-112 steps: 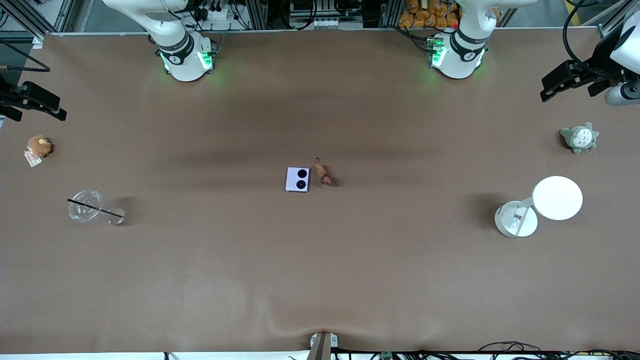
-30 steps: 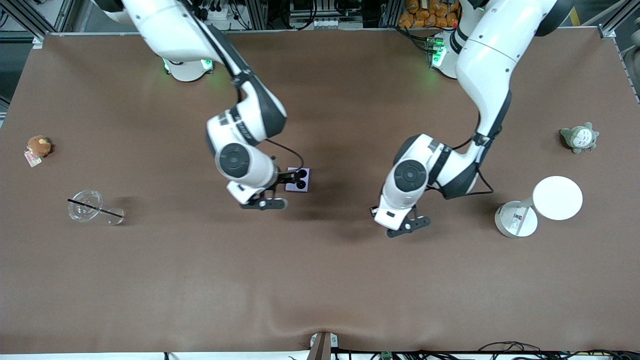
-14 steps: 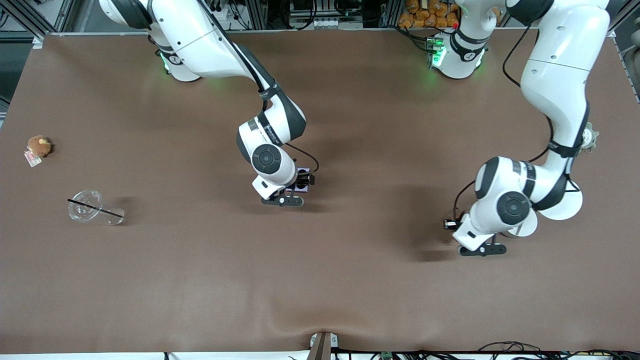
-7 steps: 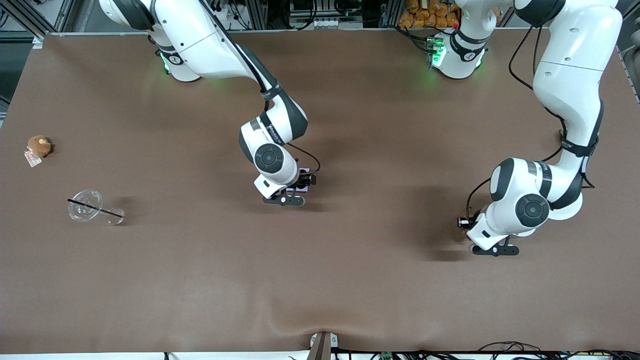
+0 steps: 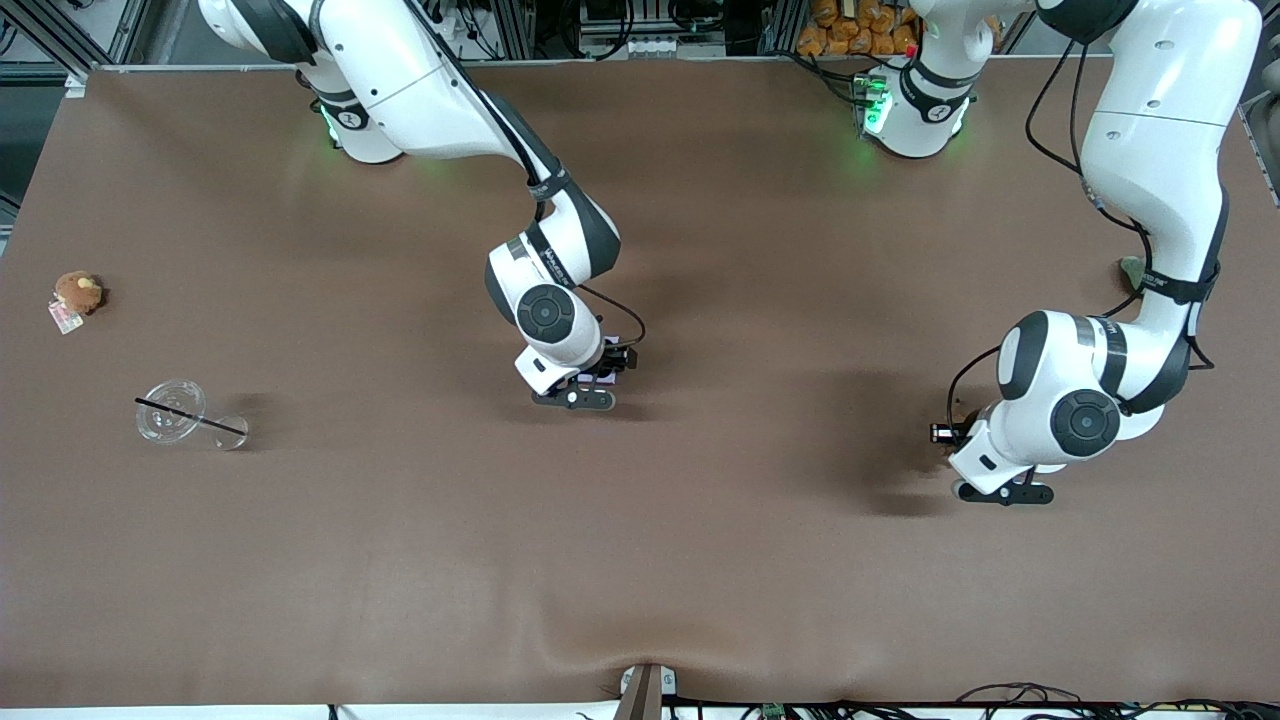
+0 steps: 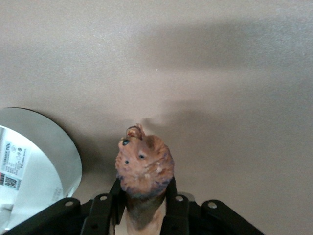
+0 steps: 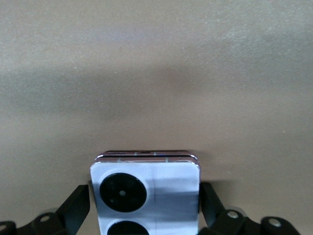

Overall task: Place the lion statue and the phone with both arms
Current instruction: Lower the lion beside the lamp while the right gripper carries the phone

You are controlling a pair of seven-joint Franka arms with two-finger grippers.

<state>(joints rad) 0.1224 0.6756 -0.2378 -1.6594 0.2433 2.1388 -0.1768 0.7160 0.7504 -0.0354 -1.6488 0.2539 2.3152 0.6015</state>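
Front view: right gripper (image 5: 590, 385) low at mid-table, straddling the phone (image 5: 606, 343), which lies flat on the table (image 5: 400, 560). Left gripper (image 5: 965, 455) toward the left arm's end, low over the table beside the white lamp (image 5: 1140, 425).

Left wrist view: fingers (image 6: 102, 215) clamped on the lion statue (image 6: 144, 169), head pointing away from the cam; lamp base (image 6: 34, 161) close by.

Right wrist view: fingers (image 7: 78, 208) spread wide either side of the phone, w/ a gap showing on one side; no firm hold seen.
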